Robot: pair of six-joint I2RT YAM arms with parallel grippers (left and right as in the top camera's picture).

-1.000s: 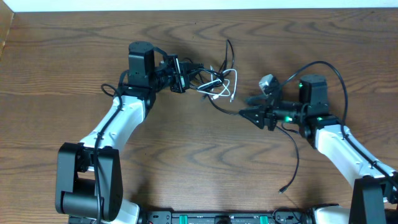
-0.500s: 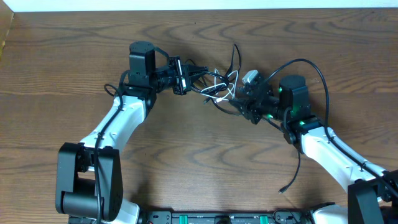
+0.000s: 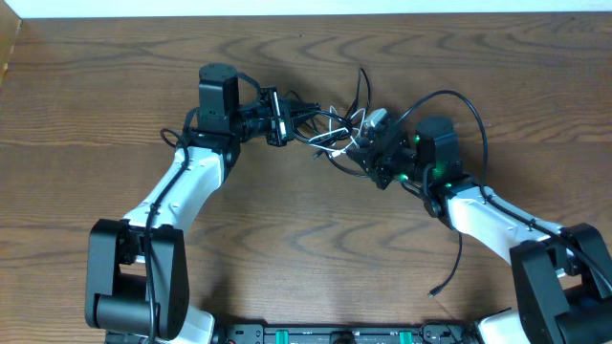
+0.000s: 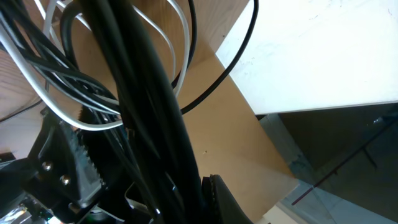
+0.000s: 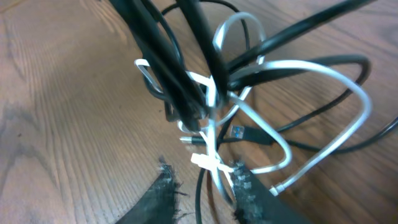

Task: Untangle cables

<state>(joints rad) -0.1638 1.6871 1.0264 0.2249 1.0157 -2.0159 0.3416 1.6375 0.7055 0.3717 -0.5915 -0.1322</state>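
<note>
Overall: we see the cables [image 3: 333, 127] as one tangled bunch over the surface [image 3: 306, 248], lying between our two grippers.
Left gripper [image 3: 285, 116]: closed on the black strands at its end of the bunch. In its wrist view they run thick between the toothed finger and the other one, and the rest fans out just ahead of it.
Right gripper [image 5: 205, 186]: jaws parted a little, gripping nothing that we can make out, with the tips at the near edge of the bunch.
White cable [image 5: 214, 140]: runs straight down into the gap between the right gripper's fingers. Its knotted part sits just ahead of the tips, and its loops spread beyond them and to the right.
Black strands: cross the white one just beyond the right gripper's tips.
</note>
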